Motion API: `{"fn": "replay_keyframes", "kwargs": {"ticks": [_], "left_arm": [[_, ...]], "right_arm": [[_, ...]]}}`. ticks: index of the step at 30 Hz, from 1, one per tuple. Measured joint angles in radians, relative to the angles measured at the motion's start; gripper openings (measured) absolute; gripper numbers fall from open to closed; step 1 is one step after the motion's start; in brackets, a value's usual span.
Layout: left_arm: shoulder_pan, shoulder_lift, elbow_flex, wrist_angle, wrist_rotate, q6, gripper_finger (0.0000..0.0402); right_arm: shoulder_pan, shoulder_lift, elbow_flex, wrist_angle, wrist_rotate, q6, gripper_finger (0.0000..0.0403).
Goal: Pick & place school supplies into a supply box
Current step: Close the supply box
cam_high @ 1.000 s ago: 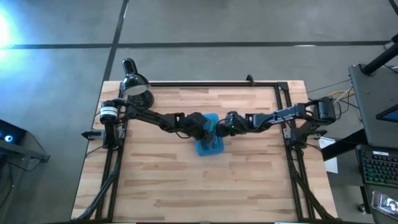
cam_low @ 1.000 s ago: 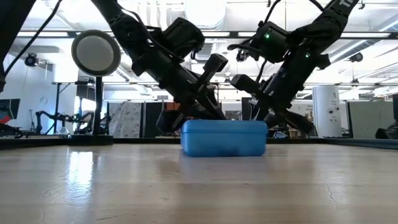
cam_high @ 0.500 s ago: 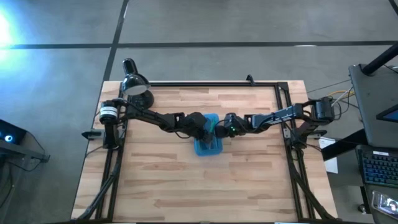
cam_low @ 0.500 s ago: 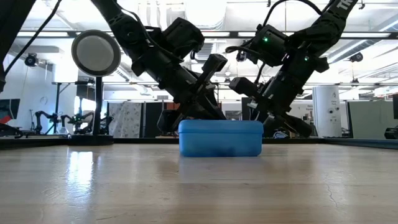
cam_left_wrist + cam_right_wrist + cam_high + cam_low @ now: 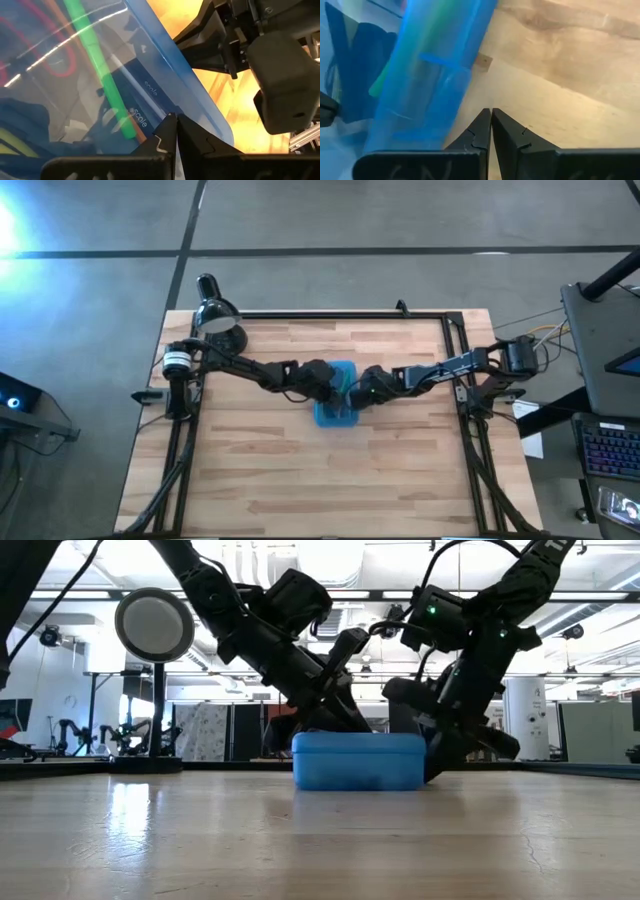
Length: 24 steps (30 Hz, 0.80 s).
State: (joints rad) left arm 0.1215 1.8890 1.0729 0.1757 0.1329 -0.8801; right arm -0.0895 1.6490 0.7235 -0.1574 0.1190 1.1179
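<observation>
Now | supply box (image 5: 335, 412) between both grippers | fingers (image 5: 167, 131) pressed together, empty

Blue case on my pale striped wood counter

The small translucent blue plastic pencil case (image 5: 336, 406) shows a bright green pen (image 5: 100, 75), an orange pencil (image 5: 47, 15) and red-orange loops through its lid. My left hand (image 5: 172, 132) and right hand (image 5: 490, 127) are matte black, over the light plank-grained counter (image 5: 300, 470).

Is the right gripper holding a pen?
No. In the right wrist view the right gripper is shut and empty, beside the blue case, above bare table.
</observation>
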Motion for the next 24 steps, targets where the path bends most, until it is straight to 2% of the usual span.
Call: {"fn": "replay_keyframes", "kwargs": {"ticks": [5,9,11,17,24], "left_arm": [[0.002,-0.014,0.023,-0.036,-0.007,0.0,0.0],[0.002,-0.039,0.042,-0.071,-0.011,0.04,0.0],[0.002,-0.045,0.05,-0.089,-0.032,0.064,0.0],[0.003,-0.055,0.052,-0.133,-0.043,0.068,0.0],[0.001,-0.116,0.053,-0.208,-0.077,0.074,0.0]], "right_arm": [[-0.002,-0.036,-0.004,-0.051,0.095,-0.016,0.0013],[-0.004,-0.12,-0.004,-0.112,0.19,-0.023,0.0013],[-0.005,-0.17,-0.005,-0.108,0.203,-0.045,0.0013],[-0.011,-0.252,-0.003,-0.004,0.148,-0.127,0.0013],[-0.012,-0.136,0.009,0.114,0.036,-0.153,0.0013]]}}
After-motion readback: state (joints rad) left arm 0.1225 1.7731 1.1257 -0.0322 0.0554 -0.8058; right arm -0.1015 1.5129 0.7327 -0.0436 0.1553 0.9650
